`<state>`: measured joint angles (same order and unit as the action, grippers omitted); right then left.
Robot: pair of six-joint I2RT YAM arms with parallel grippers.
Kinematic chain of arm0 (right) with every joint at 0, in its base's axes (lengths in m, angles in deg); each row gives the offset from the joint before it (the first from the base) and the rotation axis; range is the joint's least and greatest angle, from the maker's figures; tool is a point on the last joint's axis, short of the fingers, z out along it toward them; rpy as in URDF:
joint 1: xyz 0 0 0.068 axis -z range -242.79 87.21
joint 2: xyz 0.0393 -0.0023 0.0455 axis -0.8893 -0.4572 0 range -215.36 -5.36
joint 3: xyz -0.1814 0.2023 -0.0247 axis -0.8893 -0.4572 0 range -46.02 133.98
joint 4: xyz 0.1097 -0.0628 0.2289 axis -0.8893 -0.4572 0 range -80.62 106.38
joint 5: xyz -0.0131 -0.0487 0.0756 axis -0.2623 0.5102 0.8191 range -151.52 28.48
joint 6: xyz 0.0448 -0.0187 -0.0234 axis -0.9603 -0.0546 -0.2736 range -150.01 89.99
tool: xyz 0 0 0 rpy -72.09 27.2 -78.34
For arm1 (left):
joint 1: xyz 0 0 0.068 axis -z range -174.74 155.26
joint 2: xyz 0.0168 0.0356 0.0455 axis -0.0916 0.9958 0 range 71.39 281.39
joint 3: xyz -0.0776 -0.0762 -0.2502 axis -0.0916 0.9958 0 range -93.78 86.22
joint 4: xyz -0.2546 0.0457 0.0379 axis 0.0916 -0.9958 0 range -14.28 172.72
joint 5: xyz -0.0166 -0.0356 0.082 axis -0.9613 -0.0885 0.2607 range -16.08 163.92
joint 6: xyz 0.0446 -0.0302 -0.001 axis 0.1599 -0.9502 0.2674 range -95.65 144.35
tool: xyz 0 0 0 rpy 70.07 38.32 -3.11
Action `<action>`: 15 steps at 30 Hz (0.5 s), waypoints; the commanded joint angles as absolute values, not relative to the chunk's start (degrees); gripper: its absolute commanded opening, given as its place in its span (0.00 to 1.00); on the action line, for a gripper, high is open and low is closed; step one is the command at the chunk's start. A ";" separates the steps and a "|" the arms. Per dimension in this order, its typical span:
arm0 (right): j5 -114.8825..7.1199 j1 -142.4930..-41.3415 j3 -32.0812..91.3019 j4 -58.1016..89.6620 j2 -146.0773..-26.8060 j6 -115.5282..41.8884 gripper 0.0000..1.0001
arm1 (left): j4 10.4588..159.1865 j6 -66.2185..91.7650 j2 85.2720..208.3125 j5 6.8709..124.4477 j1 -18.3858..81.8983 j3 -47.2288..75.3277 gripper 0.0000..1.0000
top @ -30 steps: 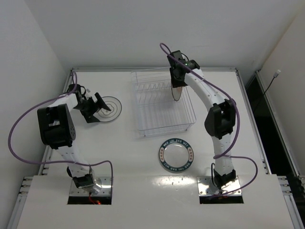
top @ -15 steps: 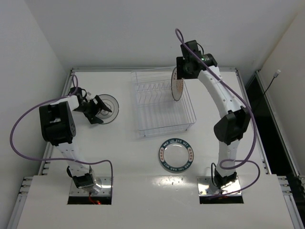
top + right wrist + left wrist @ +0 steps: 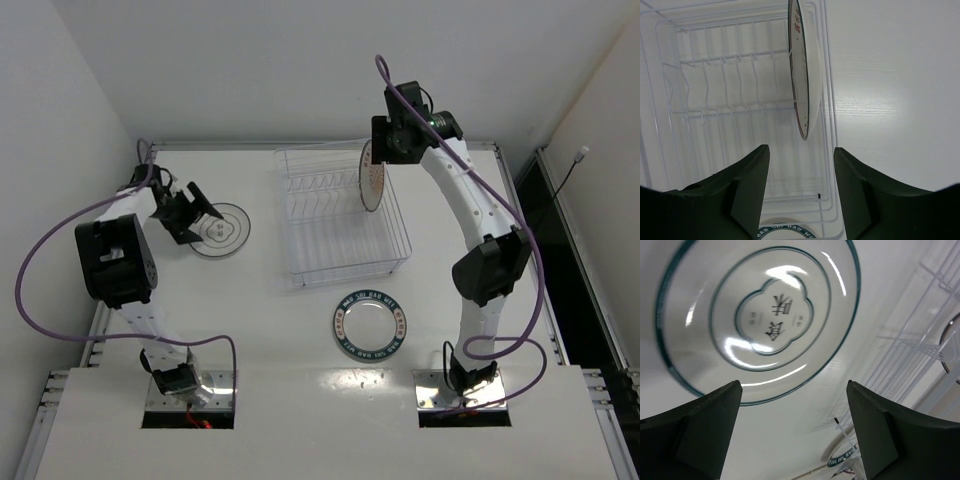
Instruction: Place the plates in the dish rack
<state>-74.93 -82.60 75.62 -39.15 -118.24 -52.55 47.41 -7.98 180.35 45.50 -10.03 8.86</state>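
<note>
The striped plate (image 3: 371, 186) stands on edge at the right side of the rack (image 3: 330, 245), in the upper middle of the overhead frame. The right wrist view shows it close to the rack's right wall rather than among the main row of tines (image 3: 320, 185). I cannot tell whether a tine braces it on both sides, so a jolt might tip or roll it. The right end effector (image 3: 388, 150) hangs just above it, jaws parted with nothing between them. A careless sideways move from there could clip the rim and topple the plate (the clear rack looks light and could shift too). The ringed plate (image 3: 222, 229) lies flat on the surface (image 3: 260, 320) at the left of the frame, well apart from the rack. The left end effector (image 3: 792, 390) is poised at its left edge, jaws wide and empty. A flat, glossy plate offers only a thin rim, so a finger may skate over it or shove it along instead of getting under. A shallow pinch could also let it slip on the lift. The blue plate (image 3: 370, 326) lies flat in the lower middle, just below the rack and untouched, where an arm swinging low could nudge it.
</note>
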 commanded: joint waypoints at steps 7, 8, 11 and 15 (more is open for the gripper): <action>-73.30 -81.86 75.79 -37.94 -116.63 -53.56 0.52 | 43.86 -6.76 175.54 56.00 -17.68 14.58 0.84; -73.30 -81.86 75.79 -37.94 -116.63 -53.56 0.52 | 44.65 -6.76 175.54 55.12 -18.29 16.50 0.84; -72.68 -81.34 75.79 -37.94 -116.63 -53.56 0.52 | 48.87 -6.76 177.72 48.72 -19.09 18.45 0.84; -72.16 -80.81 75.79 -37.94 -116.63 -53.56 0.52 | 54.32 -7.29 181.59 40.71 -19.09 19.86 0.81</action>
